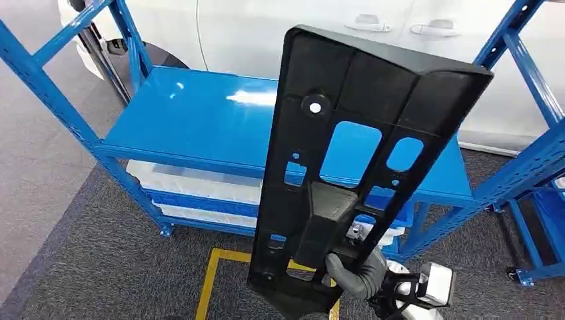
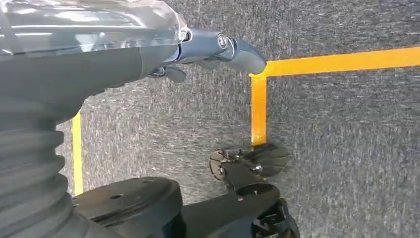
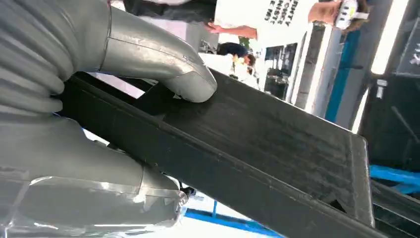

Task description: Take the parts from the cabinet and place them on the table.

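Observation:
A long black plastic part with several cut-outs stands nearly upright in front of me, tilted slightly right. My right hand grips its lower end from below. Up close, the thumb presses on the part's ribbed black face while the rest of the right hand wraps underneath. My left hand hangs over the grey carpet, fingers apart, holding nothing. Behind the part stands the blue cabinet shelf, its top bare and glossy.
White bins sit on the cabinet's lower shelf. Blue uprights frame it, and another blue rack stands at the right. A white car is behind. Yellow floor tape marks the carpet. A person stands far off.

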`<state>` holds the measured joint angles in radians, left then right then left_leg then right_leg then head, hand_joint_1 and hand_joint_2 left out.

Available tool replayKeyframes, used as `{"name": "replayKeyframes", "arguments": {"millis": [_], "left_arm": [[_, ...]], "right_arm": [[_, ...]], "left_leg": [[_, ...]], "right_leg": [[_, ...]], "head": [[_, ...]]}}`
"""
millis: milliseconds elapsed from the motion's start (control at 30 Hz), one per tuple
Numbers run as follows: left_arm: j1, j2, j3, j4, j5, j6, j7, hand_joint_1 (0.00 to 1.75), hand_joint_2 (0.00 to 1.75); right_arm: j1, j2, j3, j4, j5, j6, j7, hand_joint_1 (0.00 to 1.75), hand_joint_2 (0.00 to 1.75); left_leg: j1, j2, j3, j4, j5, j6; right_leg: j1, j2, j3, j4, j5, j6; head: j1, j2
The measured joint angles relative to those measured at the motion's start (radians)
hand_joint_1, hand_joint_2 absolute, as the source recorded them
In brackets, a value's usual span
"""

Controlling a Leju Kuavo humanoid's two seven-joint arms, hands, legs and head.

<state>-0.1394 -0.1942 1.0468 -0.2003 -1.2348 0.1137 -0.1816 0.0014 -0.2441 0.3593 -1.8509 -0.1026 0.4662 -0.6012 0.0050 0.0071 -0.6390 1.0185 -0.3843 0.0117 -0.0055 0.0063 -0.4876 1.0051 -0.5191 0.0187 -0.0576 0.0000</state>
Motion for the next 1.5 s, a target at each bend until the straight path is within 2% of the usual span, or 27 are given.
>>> {"name": "replayKeyframes", "arguments": {"millis": [100,133,167,233,300,333,400,433,467,500,600,633,667,733,767,800,867,933,1000,1100,1133,1200,1267,1300,1367,1433,1500], "left_arm": [[0.0,-0.002,0.0,0.0,0.0,0.0,0.001,0.0,1.75],[0.0,-0.002,0.0,0.0,0.0,0.0,0.002,0.0,1.75],[0.0,-0.002,0.0,0.0,0.0,0.0,0.004,0.0,1.75],[-0.001,-0.003,0.0,0.0,0.0,0.0,0.004,0.0,1.75],[-0.001,-0.002,0.0,0.0,0.0,0.0,0.004,0.0,1.75],[-0.001,-0.002,0.0,0.0,0.0,0.001,0.004,0.0,1.75],[-0.001,-0.002,0.0,0.0,0.0,0.001,0.004,0.0,1.75],[-0.002,-0.002,0.0,0.0,0.0,0.001,0.004,0.0,1.75],[-0.005,-0.002,0.0,0.0,0.0,0.001,0.004,0.0,1.75],[-0.006,-0.002,0.0,0.0,-0.001,0.001,0.004,0.0,1.75],[-0.004,-0.002,0.0,0.0,-0.003,0.0,0.006,0.0,1.75],[-0.005,-0.004,0.0,0.001,-0.003,0.0,0.006,0.0,1.75],[-0.008,-0.004,0.0,0.001,-0.005,0.0,0.008,0.0,1.75],[-0.008,-0.004,0.0,0.001,-0.009,-0.002,0.011,0.0,1.75],[-0.008,-0.004,0.0,0.001,-0.012,-0.003,0.012,0.0,1.75],[-0.008,-0.004,0.0,0.001,-0.013,-0.003,0.012,0.0,1.75],[-0.007,-0.004,0.0,0.001,-0.013,-0.003,0.012,0.0,1.75],[-0.006,-0.005,0.0,0.001,-0.01,-0.003,0.009,0.0,1.75],[-0.006,-0.007,0.0,0.001,-0.005,-0.003,0.002,0.0,1.75],[-0.004,-0.007,0.0,0.001,-0.004,-0.005,-0.001,0.0,1.75],[-0.002,-0.007,0.0,0.001,-0.004,-0.006,-0.002,0.0,1.75],[-0.001,-0.007,0.0,0.001,-0.005,-0.008,-0.001,0.0,1.75],[-0.001,-0.007,0.0,0.001,-0.005,-0.011,-0.001,0.0,1.75],[-0.002,-0.007,0.0,0.001,-0.005,-0.013,-0.001,0.0,1.75],[-0.001,-0.007,0.0,0.001,-0.003,-0.014,-0.005,0.0,1.75],[-0.002,-0.007,0.0,0.001,-0.003,-0.015,-0.01,0.0,1.75],[-0.005,-0.008,0.0,0.001,-0.004,-0.017,-0.01,0.0,1.75]], "right_arm": [[-0.01,-0.002,-0.012,0.0,0.003,0.002,0.001,1.75,1.75],[-0.021,-0.003,-0.014,0.001,0.006,0.002,0.003,1.75,1.75],[-0.032,-0.005,-0.014,0.002,0.009,0.002,0.008,1.75,1.75],[-0.036,-0.005,-0.015,0.002,0.01,0.001,0.014,1.75,1.75],[-0.042,-0.005,-0.015,0.005,0.01,0.0,0.024,1.75,1.75],[-0.045,-0.005,-0.016,0.007,0.01,0.0,0.028,1.75,1.75],[-0.051,-0.005,-0.018,0.007,0.01,0.0,0.03,1.75,1.75],[-0.054,-0.005,-0.02,0.007,0.01,-0.001,0.03,1.75,1.75],[-0.056,-0.005,-0.023,0.007,0.01,-0.001,0.03,1.75,1.75],[-0.06,-0.005,-0.026,0.007,0.01,-0.003,0.03,1.75,1.75],[-0.076,-0.005,-0.033,0.008,0.009,-0.003,0.036,1.75,1.75],[-0.077,-0.005,-0.036,0.009,0.008,-0.003,0.039,1.75,1.75],[-0.08,-0.005,-0.039,0.009,0.008,-0.003,0.04,1.75,1.75],[-0.092,-0.002,-0.041,0.011,0.006,-0.008,0.047,1.75,1.75],[-0.095,-0.002,-0.043,0.011,0.004,-0.013,0.047,1.75,1.75],[-0.095,-0.002,-0.048,0.011,0.002,-0.02,0.048,1.75,1.75],[-0.095,-0.003,-0.056,0.011,-0.003,-0.025,0.05,1.75,1.75],[-0.095,-0.002,-0.063,0.011,0.0,-0.034,0.049,1.75,1.75],[-0.094,-0.003,-0.067,0.011,0.013,-0.044,0.045,1.75,1.75],[-0.088,-0.003,-0.079,0.011,0.015,-0.058,0.036,1.75,1.75],[-0.087,-0.003,-0.083,0.013,0.016,-0.058,0.035,1.75,1.75],[-0.089,-0.003,-0.088,0.013,0.015,-0.06,0.029,1.75,1.75],[-0.085,-0.005,-0.095,0.016,0.016,-0.064,0.029,1.75,1.75],[-0.084,-0.005,-0.099,0.018,0.015,-0.067,0.028,1.75,1.75],[-0.08,-0.005,-0.106,0.021,0.014,-0.07,0.027,1.75,1.75],[-0.072,-0.005,-0.118,0.024,0.012,-0.07,0.024,1.75,1.75],[-0.067,-0.005,-0.132,0.023,0.012,-0.07,0.02,1.75,1.75]], "left_leg": [[-0.004,-0.001,-0.005,-0.006,0.022,-0.019],[0.004,-0.004,-0.013,0.006,-0.002,-0.022],[0.004,-0.004,-0.033,0.052,-0.067,-0.024],[0.006,-0.004,-0.074,0.2,-0.178,-0.031],[0.006,-0.004,-0.086,0.313,-0.21,-0.034],[0.006,-0.004,-0.067,0.31,-0.188,-0.032],[0.005,-0.004,0.029,0.193,-0.121,-0.022],[0.004,-0.005,0.104,0.091,-0.109,-0.012],[-0.002,-0.006,0.162,0.0,-0.143,-0.004],[-0.004,-0.006,0.18,-0.031,-0.145,-0.005],[-0.01,-0.006,0.16,-0.033,-0.121,0.012],[-0.001,0.0,0.154,-0.042,-0.104,0.02],[-0.003,0.0,0.143,-0.042,-0.092,0.026],[-0.004,0.002,0.112,-0.041,-0.068,0.033],[-0.004,0.003,0.094,-0.04,-0.055,0.034],[-0.004,0.003,0.074,-0.036,-0.042,0.032],[-0.003,0.003,0.037,-0.028,-0.022,0.028],[-0.003,0.002,0.007,-0.014,-0.007,0.022],[-0.007,0.001,-0.012,0.0,0.006,0.011],[-0.003,0.001,-0.012,-0.012,0.037,-0.008],[-0.005,0.0,-0.019,-0.011,0.037,-0.014],[-0.001,-0.003,-0.047,0.062,-0.074,-0.02],[0.002,-0.003,-0.08,0.212,-0.184,-0.027],[0.002,-0.003,-0.089,0.28,-0.202,-0.031],[0.003,-0.003,-0.057,0.303,-0.146,-0.031],[0.005,-0.003,0.051,0.17,-0.084,-0.026],[0.0,-0.01,0.178,-0.018,-0.144,-0.017]], "right_leg": [[-0.003,-0.001,-0.014,-0.009,0.017,-0.021],[-0.007,-0.008,-0.021,-0.012,0.029,-0.029],[-0.007,-0.006,-0.038,-0.012,0.042,-0.039],[-0.004,-0.007,-0.065,-0.011,0.063,-0.041],[0.0,-0.009,-0.095,-0.008,0.083,-0.042],[0.002,-0.01,-0.108,-0.006,0.092,-0.041],[0.005,-0.01,-0.133,-0.001,0.109,-0.039],[0.006,-0.009,-0.143,0.003,0.118,-0.036],[0.008,-0.009,-0.149,0.006,0.125,-0.031],[0.008,-0.01,-0.151,0.007,0.132,-0.024],[0.002,-0.009,-0.152,-0.003,0.16,-0.003],[-0.001,-0.009,-0.157,0.001,0.151,0.002],[-0.001,-0.007,-0.169,0.025,0.103,0.007],[-0.006,-0.007,-0.209,0.162,-0.028,0.015],[-0.008,-0.007,-0.225,0.238,-0.069,0.019],[-0.009,-0.007,-0.232,0.3,-0.078,0.023],[-0.012,-0.007,-0.19,0.294,-0.012,0.026],[-0.014,-0.007,-0.081,0.155,0.04,0.025],[-0.006,-0.006,0.03,-0.017,-0.02,0.013],[0.001,-0.006,0.011,-0.012,-0.001,-0.011],[-0.013,-0.009,0.004,-0.024,0.017,-0.022],[-0.01,-0.013,-0.025,-0.023,0.041,-0.036],[-0.007,-0.014,-0.057,-0.021,0.066,-0.036],[-0.006,-0.014,-0.075,-0.018,0.078,-0.036],[-0.006,-0.014,-0.11,-0.009,0.099,-0.031],[-0.007,-0.014,-0.142,0.002,0.117,-0.025],[-0.002,-0.012,-0.16,0.016,0.13,-0.013]], "head": [[0.0,0.0],[0.0,0.0],[0.0,0.0],[0.0,0.0],[0.0,0.0],[0.0,0.0],[0.0,0.0],[0.0,0.0],[0.0,0.0],[0.0,0.0],[0.0,0.0],[0.0,0.0],[0.0,0.0],[0.0,0.0],[0.0,0.0],[0.0,0.0],[0.0,0.0],[0.0,0.0],[0.0,0.0],[0.0,0.0],[0.0,0.0],[0.0,0.0],[0.0,0.0],[0.0,0.0],[0.0,0.0],[0.0,0.0],[0.0,0.0]]}}
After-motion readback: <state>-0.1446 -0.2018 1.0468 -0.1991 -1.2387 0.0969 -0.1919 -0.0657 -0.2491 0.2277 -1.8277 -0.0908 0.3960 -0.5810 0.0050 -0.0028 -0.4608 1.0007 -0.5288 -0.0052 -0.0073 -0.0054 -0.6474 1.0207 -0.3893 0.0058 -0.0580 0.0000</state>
